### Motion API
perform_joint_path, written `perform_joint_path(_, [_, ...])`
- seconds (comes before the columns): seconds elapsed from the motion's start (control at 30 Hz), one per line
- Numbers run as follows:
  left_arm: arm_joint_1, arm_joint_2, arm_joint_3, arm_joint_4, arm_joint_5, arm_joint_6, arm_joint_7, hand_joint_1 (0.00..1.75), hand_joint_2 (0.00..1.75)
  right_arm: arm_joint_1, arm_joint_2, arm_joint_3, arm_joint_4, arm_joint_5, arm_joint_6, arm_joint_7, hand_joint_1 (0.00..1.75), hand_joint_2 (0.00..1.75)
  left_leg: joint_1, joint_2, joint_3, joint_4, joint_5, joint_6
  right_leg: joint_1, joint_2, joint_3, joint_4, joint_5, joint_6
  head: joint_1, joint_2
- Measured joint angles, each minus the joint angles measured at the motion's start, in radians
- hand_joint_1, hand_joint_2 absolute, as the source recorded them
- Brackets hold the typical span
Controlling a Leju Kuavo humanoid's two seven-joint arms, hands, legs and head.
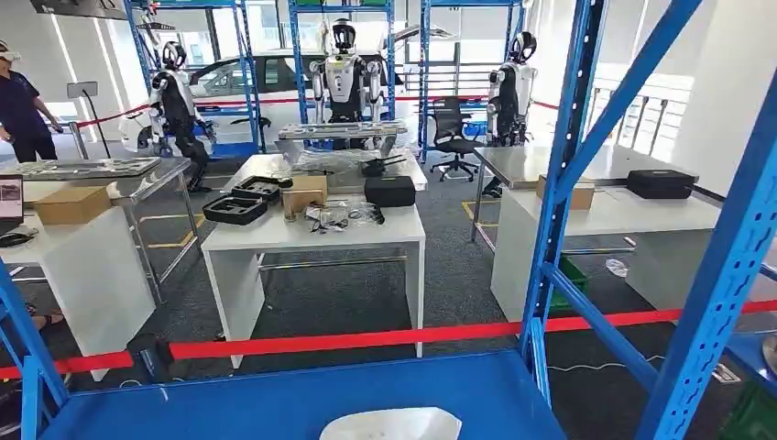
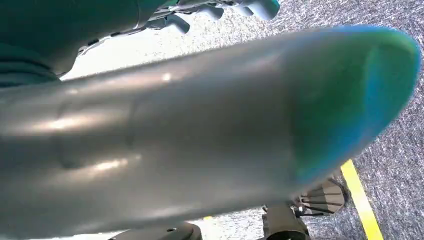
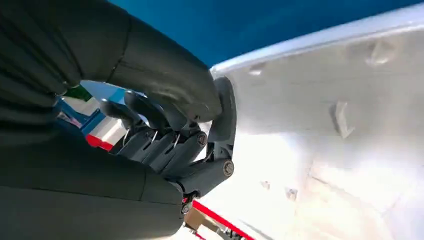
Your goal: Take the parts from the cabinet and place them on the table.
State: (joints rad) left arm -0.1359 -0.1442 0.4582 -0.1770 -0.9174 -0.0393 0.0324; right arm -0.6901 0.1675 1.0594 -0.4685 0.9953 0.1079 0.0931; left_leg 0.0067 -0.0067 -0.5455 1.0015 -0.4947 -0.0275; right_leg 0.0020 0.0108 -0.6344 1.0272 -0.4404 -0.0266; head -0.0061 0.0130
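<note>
A white moulded part (image 1: 389,424) lies at the near edge of the blue cabinet shelf (image 1: 275,394) in the head view. In the right wrist view my right hand (image 3: 175,135) grips the rim of this white part (image 3: 325,130), the thumb on one face and the dark fingers curled behind it. In the left wrist view my left hand's thick grey thumb (image 2: 200,140) sits very close to the lens, with the fingertips (image 2: 215,10) beyond it. A pale surface lies between them, and I cannot tell whether the left hand holds anything.
Blue rack uprights (image 1: 568,165) frame the shelf, and a red barrier tape (image 1: 366,339) runs behind it. Beyond stands a white table (image 1: 311,234) with black cases and boxes. Other robots and a person (image 1: 23,101) stand farther back. A yellow floor line (image 2: 360,200) crosses grey carpet.
</note>
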Motion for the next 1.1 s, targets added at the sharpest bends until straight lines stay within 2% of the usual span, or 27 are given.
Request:
perform_joint_path(0.07, [0.000, 0.000, 0.000, 0.000, 0.000, 0.000, 0.000, 0.00, 0.00, 0.000, -0.003, 0.001, 0.000, 0.001, 0.000, 0.000, 1.71, 0.00, 0.000, 0.000, 0.000, 0.000, 0.000, 0.000, 0.000, 0.000, 0.000, 0.000, 0.000, 0.000, 0.000, 0.000])
perform_joint_path(0.1, [0.000, 0.000, 0.000, 0.000, 0.000, 0.000, 0.000, 0.00, 0.00, 0.000, -0.003, 0.002, 0.000, 0.001, 0.001, 0.000, 0.00, 0.00, 0.000, 0.000, 0.000, 0.000, 0.000, 0.000, 0.000, 0.000, 0.000, 0.000, 0.000, 0.000, 0.000, 0.000])
perform_joint_path(0.5, [0.001, 0.000, 0.001, 0.000, -0.002, 0.000, -0.005, 0.00, 0.00, 0.000, -0.018, 0.003, -0.040, 0.021, -0.030, -0.003, 0.00, 0.00, 0.000, 0.000, 0.000, 0.000, 0.000, 0.000, 0.000, 0.000, 0.000, 0.000, 0.000, 0.000, 0.000, 0.000])
perform_joint_path(0.7, [0.001, -0.001, 0.001, 0.000, -0.008, 0.000, -0.006, 0.00, 0.00, 0.004, -0.041, 0.011, -0.134, 0.012, 0.001, -0.024, 0.00, 0.00, 0.000, 0.000, 0.000, 0.000, 0.000, 0.000, 0.000, 0.000, 0.000, 0.000, 0.000, 0.000, 0.000, 0.000])
perform_joint_path(1.0, [0.001, -0.001, 0.001, 0.000, -0.009, 0.000, -0.006, 0.00, 0.00, 0.005, -0.058, 0.014, -0.184, 0.000, 0.016, -0.034, 0.00, 0.00, 0.000, 0.000, 0.000, 0.000, 0.000, 0.000, 0.000, 0.000, 0.000, 0.000, 0.000, 0.000, 0.000, 0.000])
perform_joint_path(1.03, [0.001, -0.001, 0.001, 0.000, -0.009, 0.000, -0.006, 0.00, 0.00, 0.005, -0.059, 0.014, -0.188, -0.005, 0.022, -0.039, 0.00, 1.75, 0.000, 0.000, 0.000, 0.000, 0.000, 0.000, 0.000, 0.000, 0.000, 0.000, 0.000, 0.000, 0.000, 0.000])
perform_joint_path(1.1, [0.001, -0.001, 0.002, 0.000, -0.011, 0.000, -0.006, 0.00, 0.00, 0.005, -0.063, 0.015, -0.195, -0.025, 0.032, -0.051, 0.00, 1.75, 0.000, 0.000, 0.000, 0.000, 0.000, 0.000, 0.000, 0.000, 0.000, 0.000, 0.000, 0.000, 0.000, 0.000])
